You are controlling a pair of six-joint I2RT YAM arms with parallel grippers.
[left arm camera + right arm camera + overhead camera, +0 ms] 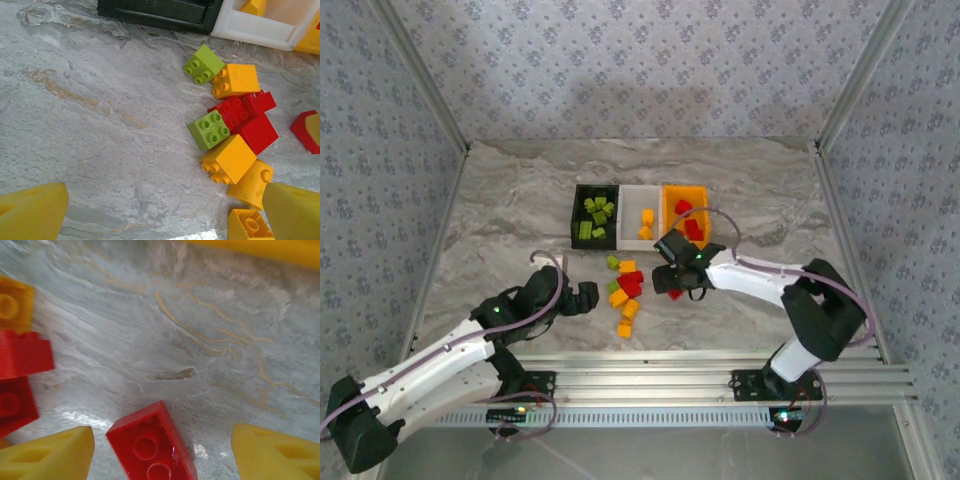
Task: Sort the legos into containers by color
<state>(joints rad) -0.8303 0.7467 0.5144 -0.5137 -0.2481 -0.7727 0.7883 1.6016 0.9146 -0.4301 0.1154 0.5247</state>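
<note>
The three containers stand joined in a row: black (592, 215) with green legos, white (641, 215) with orange-yellow ones, orange (685, 210) with red ones. A loose pile of legos (625, 290) lies in front of them; close up it has green (209, 130), red (240, 110) and orange-yellow (229, 159) bricks. My left gripper (162, 215) is open over bare table left of the pile. My right gripper (162, 455) is open, low over the table. A red brick (150, 445) lies hollow side up between its fingers, nearer the left one.
Other red (22, 352) and orange-yellow (12, 305) bricks lie left of my right gripper. The black bin's front wall (160, 10) and the white bin's corner (255, 27) stand just beyond the pile. Metal rails (710, 365) run along the table's near edge.
</note>
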